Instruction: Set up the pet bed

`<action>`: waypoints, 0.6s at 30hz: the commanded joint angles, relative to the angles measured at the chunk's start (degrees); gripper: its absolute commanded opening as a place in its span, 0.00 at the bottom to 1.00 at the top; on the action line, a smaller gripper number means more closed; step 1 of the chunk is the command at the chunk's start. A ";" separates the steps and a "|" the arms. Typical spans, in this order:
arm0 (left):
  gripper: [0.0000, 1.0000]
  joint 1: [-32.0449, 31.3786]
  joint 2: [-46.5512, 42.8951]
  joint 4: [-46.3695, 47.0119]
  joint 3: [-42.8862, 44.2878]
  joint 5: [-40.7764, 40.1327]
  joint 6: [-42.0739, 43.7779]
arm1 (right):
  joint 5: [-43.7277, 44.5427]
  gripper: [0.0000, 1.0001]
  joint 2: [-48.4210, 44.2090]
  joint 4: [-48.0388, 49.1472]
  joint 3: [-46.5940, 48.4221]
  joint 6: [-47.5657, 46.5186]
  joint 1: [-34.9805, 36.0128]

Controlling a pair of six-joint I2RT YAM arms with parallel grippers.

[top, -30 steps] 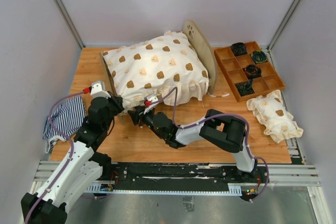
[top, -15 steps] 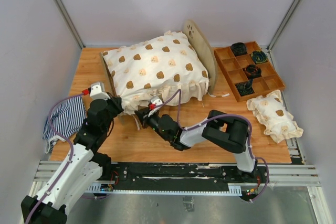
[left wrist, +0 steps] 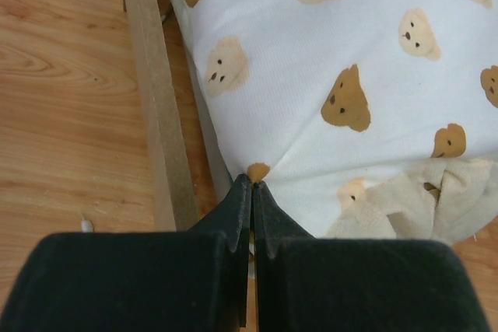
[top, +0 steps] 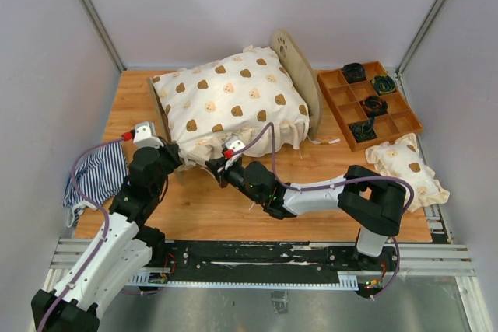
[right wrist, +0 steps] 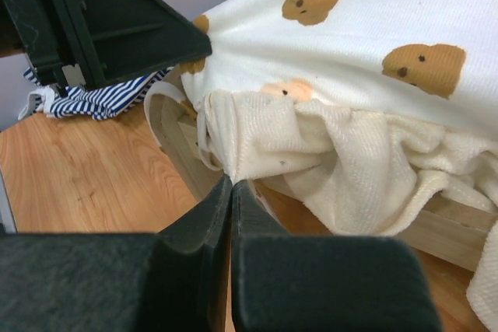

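**Left gripper**: jaws fully closed, pinching the near-left corner of the bear-print cover, just beside the plywood frame rail.

**Right gripper**: jaws likewise closed, nipping the lower hem of the cream frill that hangs over the bed's near side.

**Judgement:** I hold two points along one edge so that the fabric can be drawn taut and squared over the frame.

**Pet bed**: stands at the far middle of the table, headboard to the right, with the cover bulging above it.

**Noted apart, none touched:**
- The striped cloth lies at the left edge.
- The compartment tray and a small bear-print pillow lie to the right.
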 commanded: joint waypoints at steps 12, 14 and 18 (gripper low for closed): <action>0.00 0.33 0.40 2.67 -1.15 -4.73 0.00 | -23.97 0.00 1.33 -10.47 5.00 27.46 -1.64; 0.00 0.32 0.64 2.91 -1.25 -4.83 0.11 | -21.75 0.00 1.65 -9.11 3.46 31.60 -1.58; 0.00 0.30 0.78 3.01 -1.21 -5.27 0.23 | -19.03 0.00 4.12 -2.47 1.91 34.46 -1.33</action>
